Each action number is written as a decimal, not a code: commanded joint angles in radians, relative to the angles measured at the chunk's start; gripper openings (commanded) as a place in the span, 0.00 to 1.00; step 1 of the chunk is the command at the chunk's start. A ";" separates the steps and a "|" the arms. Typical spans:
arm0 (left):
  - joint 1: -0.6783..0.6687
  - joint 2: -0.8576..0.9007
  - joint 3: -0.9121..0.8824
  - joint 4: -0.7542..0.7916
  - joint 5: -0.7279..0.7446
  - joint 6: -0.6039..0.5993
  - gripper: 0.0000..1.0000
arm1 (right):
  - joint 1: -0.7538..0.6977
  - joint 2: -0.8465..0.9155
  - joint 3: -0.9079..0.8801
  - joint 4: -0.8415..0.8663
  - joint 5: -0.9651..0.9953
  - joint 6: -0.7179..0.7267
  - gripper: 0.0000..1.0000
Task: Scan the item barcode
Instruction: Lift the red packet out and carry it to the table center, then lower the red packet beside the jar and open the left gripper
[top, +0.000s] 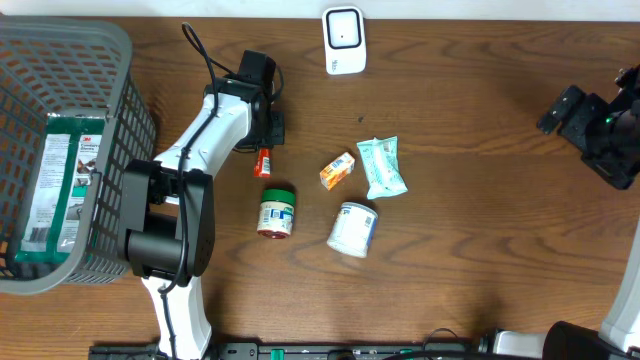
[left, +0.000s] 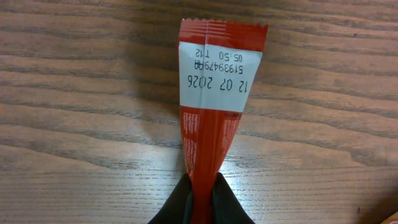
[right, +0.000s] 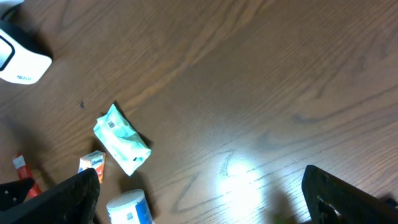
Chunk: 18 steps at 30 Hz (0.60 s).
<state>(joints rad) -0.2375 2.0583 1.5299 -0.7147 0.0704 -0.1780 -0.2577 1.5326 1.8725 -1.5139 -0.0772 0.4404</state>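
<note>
Sachet (left: 214, 87), red with a crimped far end and a white panel of printed date figures, is pinched at its near end by the left gripper (left: 202, 202). The two dark fingers (left: 177, 202) are clenched on the foil from either side. From overhead the sachet shows as a small red strip left of the table's (top: 480, 220) middle, just under the left arm's wrist, pointing toward the near edge. Whether it rests on the wood or hangs just above it I cannot tell.

The scanner (top: 344, 40), white with a dark window, stands at the far edge, right of the sachet and well apart from it.

The right gripper (right: 202, 190) hangs over the right side of the table, spread wide with nothing between its fingers.

Right of the sachet lie four more items. A jar (top: 277, 212) with a green lid is on its side, nearer than the sachet. An orange carton (top: 337, 170) sits toward the middle, with a teal pack (top: 382, 166) just beside it on the right. A white tub (top: 353, 229) lies on its side nearer than both.

At the far left stands a grey basket (top: 128, 110) with a green box (top: 60, 180) lying inside.
</note>
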 joint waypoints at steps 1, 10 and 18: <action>0.001 0.014 -0.002 -0.001 -0.019 0.005 0.24 | -0.003 0.005 0.015 -0.001 0.006 0.008 0.99; 0.002 0.013 0.002 -0.005 -0.019 0.005 0.56 | -0.003 0.005 0.015 -0.001 0.006 0.008 0.99; 0.002 -0.012 0.009 -0.039 -0.019 0.010 0.07 | -0.003 0.005 0.015 -0.001 0.006 0.008 0.99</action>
<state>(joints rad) -0.2375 2.0583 1.5299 -0.7357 0.0677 -0.1787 -0.2577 1.5326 1.8725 -1.5139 -0.0772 0.4404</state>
